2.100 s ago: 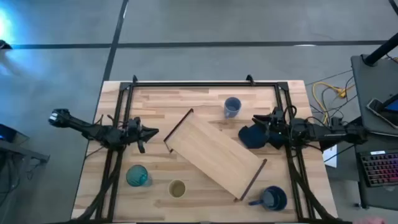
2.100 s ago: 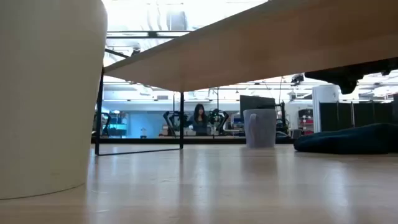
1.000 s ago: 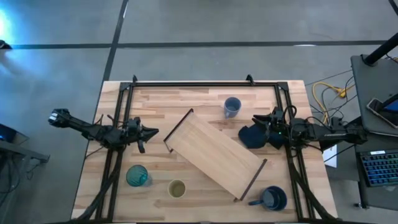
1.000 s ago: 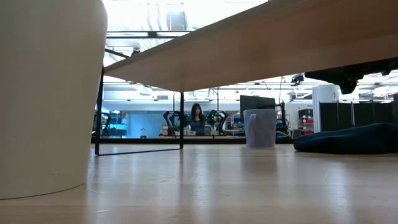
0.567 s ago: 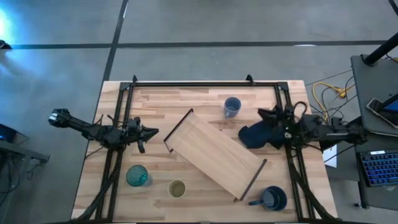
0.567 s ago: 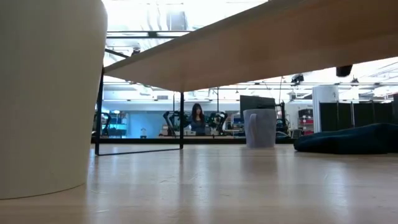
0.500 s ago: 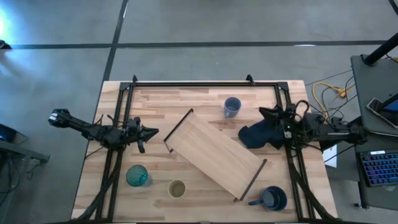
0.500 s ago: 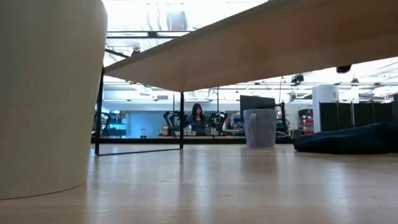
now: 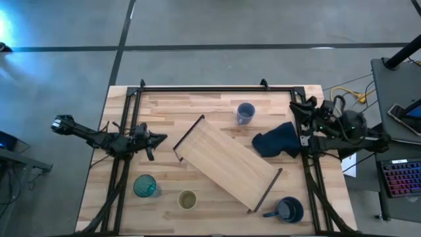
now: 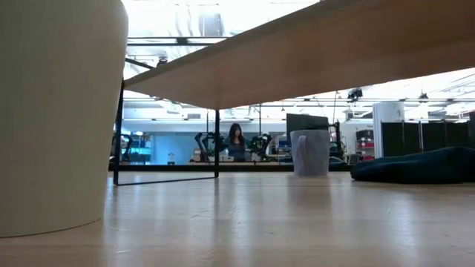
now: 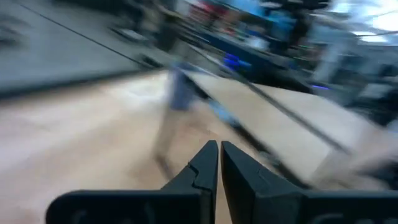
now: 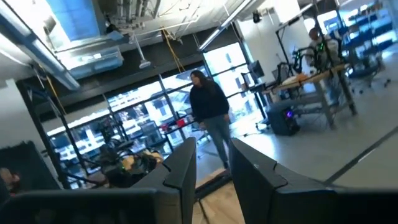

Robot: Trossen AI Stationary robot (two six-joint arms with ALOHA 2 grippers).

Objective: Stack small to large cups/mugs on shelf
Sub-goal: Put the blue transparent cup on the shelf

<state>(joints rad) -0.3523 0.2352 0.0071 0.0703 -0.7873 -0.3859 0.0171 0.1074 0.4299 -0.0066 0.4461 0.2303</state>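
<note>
The light-wood shelf [image 9: 227, 164] lies slantwise at mid-table; the low view shows its underside [image 10: 297, 52]. The teal tumbler [image 9: 145, 186] and the olive cup [image 9: 187, 199] stand near the front left. The olive cup fills the left of the low view [image 10: 59, 111]. The periwinkle cup [image 9: 245, 112] stands toward the far edge and also shows in the low view [image 10: 310, 152]. The navy mug [image 9: 288, 210] stands at the front right. My left gripper [image 9: 161, 138] is shut and empty, left of the shelf [image 11: 217, 146]. My right gripper [image 9: 295, 104] is open and empty at the far right, raised [image 12: 212, 146].
A dark blue cloth [image 9: 276, 139] lies crumpled on the table right of the shelf, and shows in the low view [image 10: 415, 165]. Dark frame rails [image 9: 197, 88] run along the table's far, left and right edges. A person stands in the room beyond [image 12: 208, 102].
My right gripper has drawn back from above the dark cloth toward the table's right and far edges. It has risen and tipped upward out of the low view. The cloth now lies uncovered.
</note>
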